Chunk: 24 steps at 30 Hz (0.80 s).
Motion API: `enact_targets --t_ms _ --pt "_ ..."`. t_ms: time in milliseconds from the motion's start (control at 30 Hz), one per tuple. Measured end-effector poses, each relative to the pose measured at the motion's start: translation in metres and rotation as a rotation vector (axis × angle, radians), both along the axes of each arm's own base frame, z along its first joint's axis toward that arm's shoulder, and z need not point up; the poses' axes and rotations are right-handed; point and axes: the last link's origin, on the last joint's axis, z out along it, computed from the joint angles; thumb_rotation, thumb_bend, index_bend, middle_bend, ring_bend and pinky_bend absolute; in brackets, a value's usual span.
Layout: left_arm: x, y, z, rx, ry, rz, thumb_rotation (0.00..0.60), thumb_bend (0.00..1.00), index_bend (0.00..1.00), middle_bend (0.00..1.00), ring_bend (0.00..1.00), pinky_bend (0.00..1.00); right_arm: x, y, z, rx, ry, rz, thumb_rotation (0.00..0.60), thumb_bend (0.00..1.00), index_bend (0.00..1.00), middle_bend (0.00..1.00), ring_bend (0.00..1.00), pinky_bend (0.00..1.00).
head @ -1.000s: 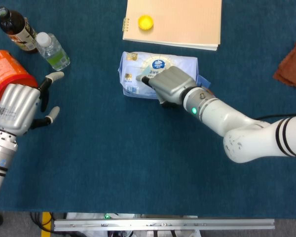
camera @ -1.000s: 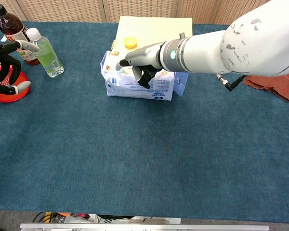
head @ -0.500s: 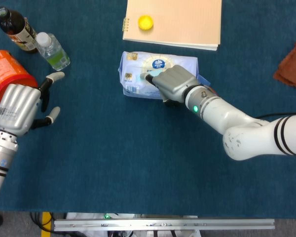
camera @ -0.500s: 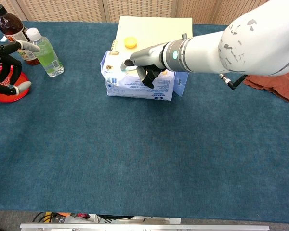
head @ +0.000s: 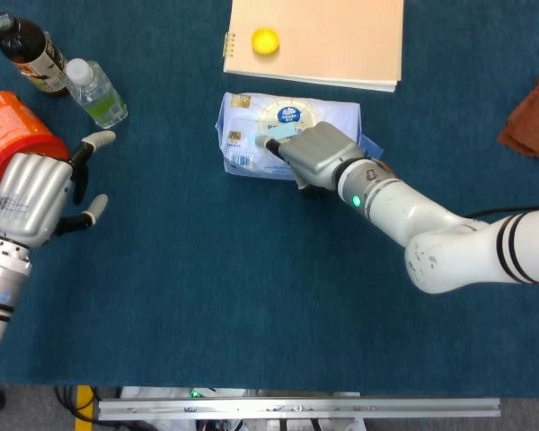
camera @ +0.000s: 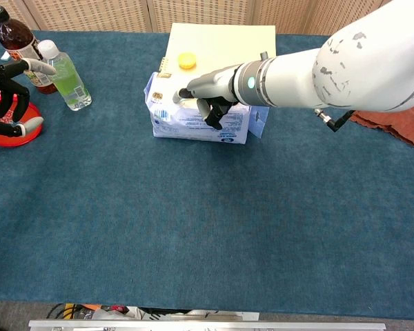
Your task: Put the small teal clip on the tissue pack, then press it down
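The right hand [head: 313, 153] is lying over the top of the tissue pack [head: 251, 135], one finger stretched out toward the pack's left end and the others curled under; whether anything is pinched in it cannot be told. The small teal clip is not plainly showing in either view. A pale teal patch just beside the outstretched fingertip may be the clip, so it is probably sitting on the pack under or against that finger, and the pressing step is judged to be in hand.

To do it well, the finger should be bearing straight down on the clip, not sliding it toward the edge. The pack is soft and is likely giving under load, so a slow, centred push is safer than a jab, with the palm kept clear of the wrapper so the pack is not shoved across the tabletop [camera: 193, 227].

The left hand [head: 36, 193] is hovering at the far left with fingers apart, holding nothing.

Counting: one tissue pack, one notebook [head: 323, 36] beyond it with one yellow cap [head: 266, 40] on top, two bottles [camera: 65, 72] at far left, one red can [head: 13, 126] beside them, and one brown cloth [head: 532, 117] at the right edge.
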Motion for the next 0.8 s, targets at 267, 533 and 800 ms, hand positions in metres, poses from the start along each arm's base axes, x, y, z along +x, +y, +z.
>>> enact_targets --t_ms 267,533,800 --pt "0.0 0.001 0.0 0.001 -0.001 -0.001 0.6 0.32 0.18 0.72 0.73 0.79 0.007 0.0 0.004 -0.004 -0.047 0.0 0.6 1.0 0.05 1.0 1.0 1.0" --pt "-0.003 0.0 0.001 0.003 0.0 0.007 0.6 0.32 0.18 0.72 0.73 0.79 0.007 -0.005 -0.004 -0.002 -0.048 -0.006 0.6 1.0 0.05 1.0 1.0 1.0" --pt "-0.004 -0.001 0.005 0.012 -0.002 0.011 0.6 0.32 0.18 0.72 0.73 0.79 0.008 -0.005 -0.006 0.0 -0.042 -0.009 0.6 1.0 0.05 1.0 1.0 1.0"
